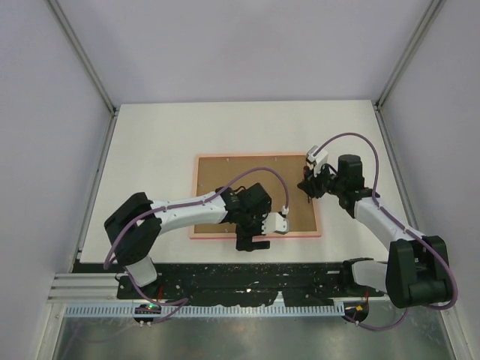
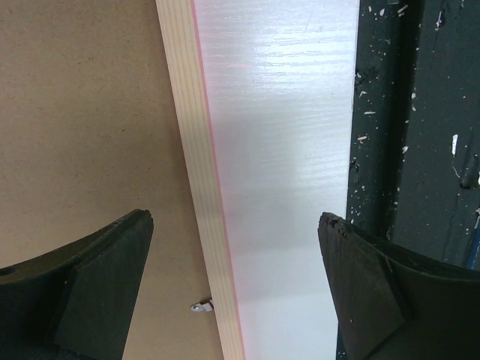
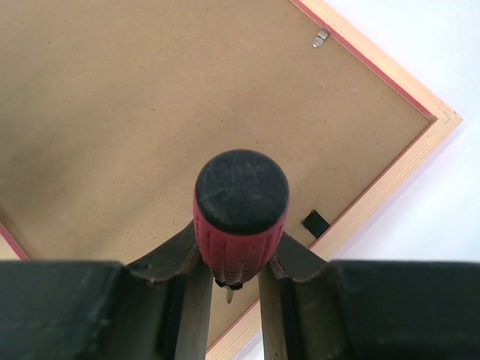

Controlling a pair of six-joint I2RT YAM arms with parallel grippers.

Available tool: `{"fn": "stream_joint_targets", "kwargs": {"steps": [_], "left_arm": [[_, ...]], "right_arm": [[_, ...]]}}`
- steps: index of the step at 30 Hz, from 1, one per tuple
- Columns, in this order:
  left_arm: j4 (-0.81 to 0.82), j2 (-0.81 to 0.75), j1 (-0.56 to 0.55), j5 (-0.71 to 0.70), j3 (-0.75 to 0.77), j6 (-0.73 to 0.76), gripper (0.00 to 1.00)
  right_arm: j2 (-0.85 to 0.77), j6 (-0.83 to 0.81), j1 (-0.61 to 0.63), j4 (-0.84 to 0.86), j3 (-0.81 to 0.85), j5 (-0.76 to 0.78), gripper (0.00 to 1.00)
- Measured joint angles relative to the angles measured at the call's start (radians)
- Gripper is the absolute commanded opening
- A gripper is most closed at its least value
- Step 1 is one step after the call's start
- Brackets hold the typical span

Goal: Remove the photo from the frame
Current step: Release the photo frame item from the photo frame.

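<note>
The frame (image 1: 196, 196) lies face down on the white table, its pale pink rim (image 2: 199, 187) around a plain brown backing board (image 1: 225, 180). The photo is hidden under that board. My left gripper (image 2: 236, 285) hangs open above the frame's near edge, one finger over the board and the other over the table, holding nothing. My right gripper (image 3: 236, 255) is shut on a red-handled screwdriver (image 3: 240, 210) with a black cap, held tip down above the board near the frame's right corner (image 3: 442, 120).
A small metal clip (image 2: 199, 306) juts from the rim onto the board. Another clip (image 3: 321, 37) sits along the far rim and a black tab (image 3: 316, 222) along the right rim. A black speckled strip (image 2: 420, 150) borders the white table (image 2: 285, 150) at the near side.
</note>
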Motion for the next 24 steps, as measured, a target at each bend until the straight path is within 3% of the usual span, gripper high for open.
{"fn": "stream_joint_targets", "kwargs": {"steps": [11, 20, 24], "left_arm": [[0.029, 0.052, -0.001, -0.036, 0.000, -0.038, 0.83], [0.058, 0.073, -0.003, -0.088, 0.005, -0.058, 0.55], [0.066, 0.080, -0.004, -0.104, 0.010, -0.060, 0.51]], "right_arm": [[-0.037, 0.019, 0.000, 0.083, -0.041, -0.048, 0.08], [-0.078, -0.001, -0.001, 0.106, -0.060, -0.053, 0.08], [-0.086, -0.051, -0.009, 0.101, -0.065, -0.074, 0.08]]}}
